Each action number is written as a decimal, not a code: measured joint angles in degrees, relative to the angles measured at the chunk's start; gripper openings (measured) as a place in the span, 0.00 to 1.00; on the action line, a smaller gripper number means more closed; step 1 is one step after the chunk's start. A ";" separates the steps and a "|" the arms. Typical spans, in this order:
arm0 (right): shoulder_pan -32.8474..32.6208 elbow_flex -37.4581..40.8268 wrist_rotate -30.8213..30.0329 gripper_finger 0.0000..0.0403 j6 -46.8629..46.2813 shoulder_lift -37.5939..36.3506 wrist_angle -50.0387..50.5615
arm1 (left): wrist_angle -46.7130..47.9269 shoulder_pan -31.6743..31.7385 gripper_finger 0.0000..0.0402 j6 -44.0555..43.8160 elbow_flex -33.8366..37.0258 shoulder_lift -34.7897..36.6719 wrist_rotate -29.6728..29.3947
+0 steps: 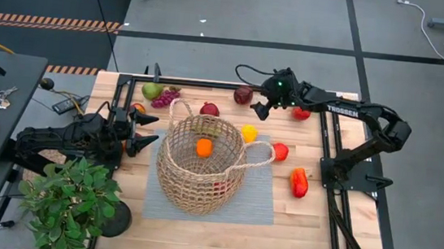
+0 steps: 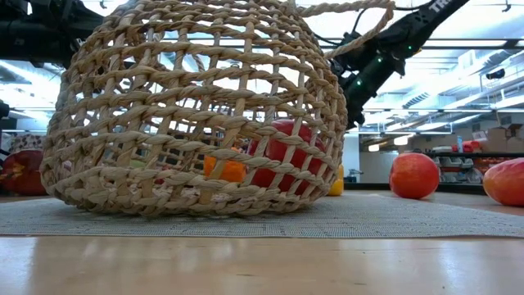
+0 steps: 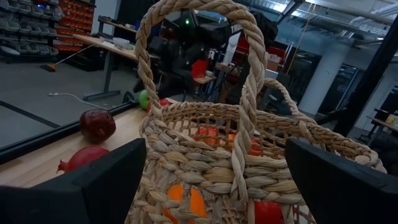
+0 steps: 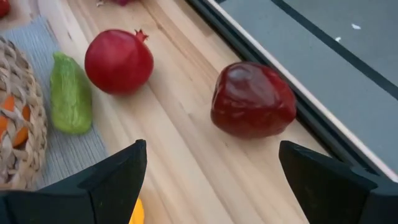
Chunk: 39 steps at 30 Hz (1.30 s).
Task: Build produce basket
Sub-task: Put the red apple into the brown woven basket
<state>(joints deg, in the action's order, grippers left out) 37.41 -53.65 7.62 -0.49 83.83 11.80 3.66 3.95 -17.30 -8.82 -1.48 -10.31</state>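
Observation:
The tan wicker basket stands on a grey mat at mid table. It holds an orange piece and a red piece. My left gripper is open at the basket's left side; a loop handle stands ahead of its fingertips, not between them. My right gripper is open and empty above the far edge, near a dark maroon fruit and a red pomegranate. A green piece lies on the mat beside the basket.
A green pear and purple grapes lie at the far left. A yellow piece, red pieces and a red-orange piece lie right of the basket. A leafy potted plant stands at the near left.

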 joint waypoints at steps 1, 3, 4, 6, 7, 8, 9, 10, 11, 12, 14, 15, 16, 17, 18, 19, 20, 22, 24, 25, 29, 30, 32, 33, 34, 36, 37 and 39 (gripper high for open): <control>0.10 0.81 -0.02 0.92 0.00 0.00 -1.40 | 0.00 0.00 0.97 -0.02 0.00 -0.01 -0.01; 0.24 2.75 0.01 0.92 -0.02 0.00 -5.14 | 0.00 0.00 0.97 0.00 0.00 -0.01 0.00; 0.24 3.73 0.00 0.92 -0.02 0.00 -6.71 | 0.00 0.01 0.97 0.00 0.00 -0.01 0.00; 0.21 5.62 0.00 0.93 -0.04 0.00 -9.62 | 0.00 0.01 0.97 -0.02 0.00 -0.01 0.00; 0.21 6.53 0.07 0.93 -0.13 0.00 -11.23 | 0.00 0.00 0.97 -0.01 0.00 -0.01 0.00; 0.20 7.45 0.30 0.94 -0.39 0.00 -12.65 | 0.00 -0.01 0.97 -0.01 0.00 -0.01 -0.01; 0.19 8.37 0.78 0.94 -0.87 0.00 -13.98 | 0.00 -0.01 0.97 -0.02 0.00 -0.01 0.00; 0.19 9.38 1.44 0.95 -1.40 0.00 -15.52 | 0.00 -0.01 0.97 -0.02 0.00 0.00 0.00; 0.19 10.46 1.95 0.95 -2.03 0.02 -17.44 | 0.00 0.01 0.97 0.00 0.00 -0.01 0.00; 0.19 11.43 2.30 0.96 -2.71 0.19 -19.65 | 0.00 0.01 0.97 0.00 0.00 -0.01 0.00; 0.19 12.53 2.40 0.97 -3.84 0.68 -22.31 | 0.00 -0.01 0.97 -0.02 0.00 -0.01 0.00; 0.08 12.68 2.38 0.98 -3.84 1.24 -23.17 | 0.00 0.00 0.97 0.00 0.00 -0.01 -0.02; -0.15 12.68 2.29 0.98 -3.82 2.00 -24.37 | 0.00 0.00 0.97 0.00 0.00 -0.01 -0.01; -0.33 12.69 2.29 0.99 -3.54 2.81 -25.13 | 0.00 0.00 0.97 -0.02 0.00 -0.01 0.01; -0.61 12.70 2.29 0.99 -2.96 3.86 -26.80 | 0.00 -0.01 0.97 -0.02 0.00 -0.01 -0.04; -0.91 12.55 2.31 0.99 -2.40 4.99 -28.62 | -0.02 0.00 0.97 0.00 0.00 -0.01 -0.01; -1.11 12.27 2.31 0.99 -2.04 6.07 -29.90 | -0.02 -0.01 0.97 -0.02 0.00 0.00 0.00; -1.34 10.41 2.32 0.99 -1.53 8.36 -31.21 | -0.02 -0.01 0.97 -0.02 0.00 0.01 -0.02; -1.29 7.87 2.29 0.99 -1.42 10.23 -30.76 | -0.02 0.01 0.97 -0.01 0.00 -0.01 -0.01; -1.27 6.42 2.13 0.99 -1.44 11.00 -29.67 | -0.02 0.00 0.97 -0.02 0.00 -0.01 -0.01; -1.28 0.54 0.73 0.99 0.57 12.47 -22.63 | -0.02 -0.01 0.97 -0.04 0.00 -0.01 -0.02; -1.29 -0.69 -0.18 0.99 1.65 12.61 -21.28 | -0.02 -0.01 0.97 -0.02 0.00 -0.01 -0.02; -1.29 -2.28 -2.04 0.99 3.77 12.61 -19.53 | 0.00 -0.01 0.97 -0.02 0.00 0.00 -0.02; -1.29 -2.87 -2.49 0.99 4.62 12.61 -19.39 | -0.02 -0.01 0.97 -0.02 0.00 -0.01 -0.01; -1.26 -3.43 -2.49 0.99 5.08 12.61 -19.15 | -0.01 0.01 0.97 -0.01 0.00 -0.01 0.01; -0.56 -4.66 -1.67 0.99 5.66 12.61 -18.52 | -0.02 -0.01 0.97 -0.02 0.00 0.00 -0.02; -0.30 -5.16 -1.13 0.99 5.74 12.61 -18.41 | -0.02 -0.01 0.97 -0.04 0.00 -0.01 0.02; 0.21 -5.60 -0.45 0.99 5.84 12.65 -19.24 | -0.02 0.00 0.97 0.00 0.00 -0.01 0.00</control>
<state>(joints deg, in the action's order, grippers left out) 37.62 -59.25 7.17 5.34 96.48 -7.44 3.64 3.95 -17.30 -8.82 -1.49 -10.31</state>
